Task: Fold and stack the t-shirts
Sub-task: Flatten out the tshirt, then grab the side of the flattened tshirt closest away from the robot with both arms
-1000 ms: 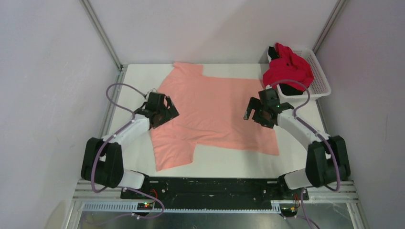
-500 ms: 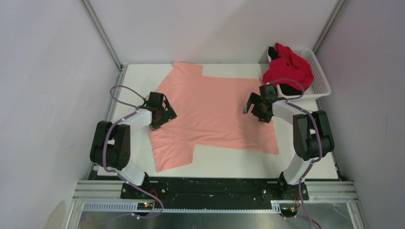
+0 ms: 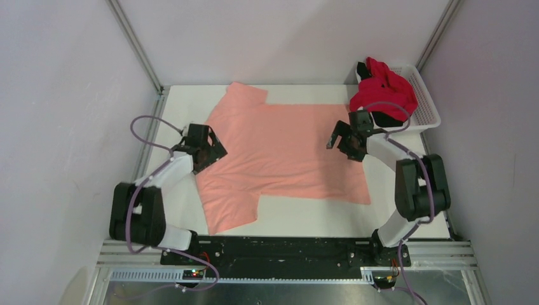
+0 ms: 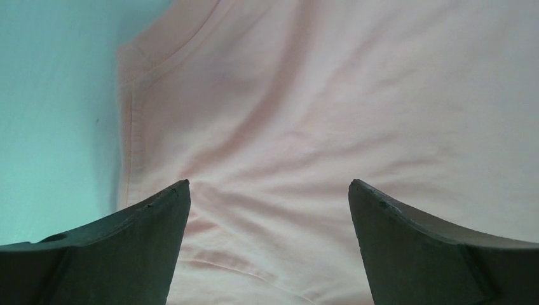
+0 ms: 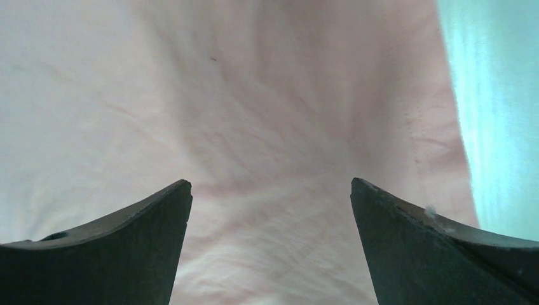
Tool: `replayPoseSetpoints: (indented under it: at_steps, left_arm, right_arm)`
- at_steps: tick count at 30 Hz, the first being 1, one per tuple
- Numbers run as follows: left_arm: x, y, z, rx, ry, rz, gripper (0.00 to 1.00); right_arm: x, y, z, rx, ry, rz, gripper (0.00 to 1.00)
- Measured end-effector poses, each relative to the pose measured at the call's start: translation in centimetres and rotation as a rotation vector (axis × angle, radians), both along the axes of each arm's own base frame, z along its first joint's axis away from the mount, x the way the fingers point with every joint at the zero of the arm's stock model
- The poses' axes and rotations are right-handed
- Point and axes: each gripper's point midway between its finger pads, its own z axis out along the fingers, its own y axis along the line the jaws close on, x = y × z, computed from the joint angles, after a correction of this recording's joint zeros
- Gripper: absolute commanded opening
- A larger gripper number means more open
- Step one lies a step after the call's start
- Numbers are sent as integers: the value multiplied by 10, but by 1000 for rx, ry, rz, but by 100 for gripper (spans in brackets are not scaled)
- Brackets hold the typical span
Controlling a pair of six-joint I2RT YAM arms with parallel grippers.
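The salmon-pink t-shirt [image 3: 279,149] lies spread flat on the white table, collar toward the left. My left gripper [image 3: 213,151] is open and low over the shirt's left edge near the collar; the wrist view shows pink cloth [image 4: 305,127] between its spread fingers [image 4: 152,235]. My right gripper [image 3: 340,141] is open and low over the shirt's right part near the hem; pink cloth [image 5: 267,127] fills its wrist view, fingers [image 5: 407,241] apart. The red t-shirt [image 3: 383,93] lies crumpled on the basket, with the black t-shirt [image 3: 389,119] partly showing under it.
The white mesh basket [image 3: 427,101] stands at the back right corner of the table [image 3: 305,219]. Metal frame posts and grey walls close in the sides and back. Bare table shows in the left wrist view [image 4: 51,114] and the right wrist view [image 5: 502,114].
The left gripper has moved left and slightly toward the shirt's collar edge. The right gripper has shifted slightly toward the back. The shirt's left edge has shifted a little.
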Motion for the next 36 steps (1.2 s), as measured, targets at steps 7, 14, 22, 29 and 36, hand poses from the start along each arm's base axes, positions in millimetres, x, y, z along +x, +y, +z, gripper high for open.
replayPoseSetpoints:
  at_steps: [7, 14, 22, 29, 36]
  left_arm:
    - [-17, -40, 99, -41, -319, -93, 98]
    - [-139, -62, 38, -81, -94, -207, 100]
    - [-215, -52, -12, -40, 190, -224, 66]
    - [-237, -50, -30, -7, 296, -241, 56]
    - [-242, -44, -39, 63, 373, -227, 37]
  right_arm:
    - [-21, -13, 105, -19, -272, -40, 100]
    - [-108, -34, 77, -51, -219, -94, 100]
    - [-147, -54, 55, -98, -153, -148, 100]
    - [-150, -61, 51, -111, -140, -181, 100]
    - [-168, -64, 36, -96, -128, -205, 100]
